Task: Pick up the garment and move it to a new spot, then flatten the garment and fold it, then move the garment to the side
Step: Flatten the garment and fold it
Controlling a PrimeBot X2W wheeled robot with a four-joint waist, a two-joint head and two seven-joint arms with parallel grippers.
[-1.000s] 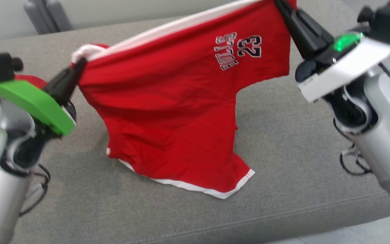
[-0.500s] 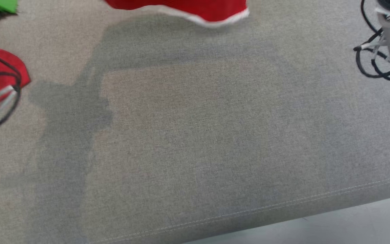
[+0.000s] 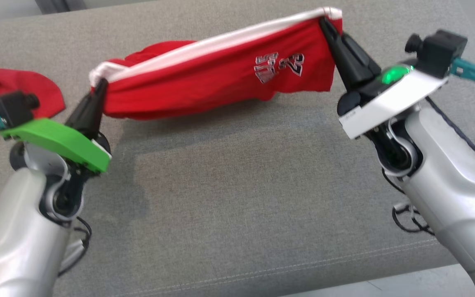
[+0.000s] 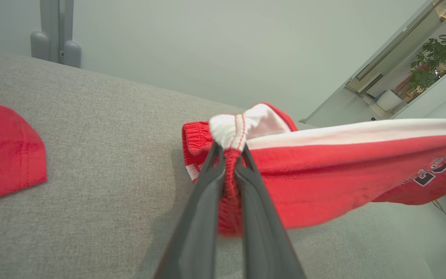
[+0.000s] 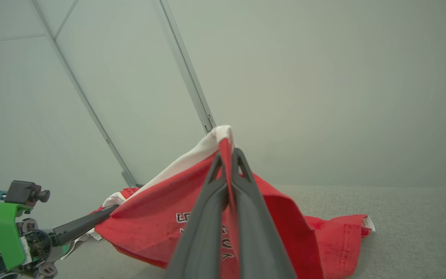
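Garment held stretched. Left end effector clamped on its white-trimmed corner, right end effector clamped on opposite corner. Grey cushion beneath garment.

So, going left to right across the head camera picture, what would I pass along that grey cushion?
A second red cloth at the left edge → the left hand → the red garment, stretched between both hands → the right hand.
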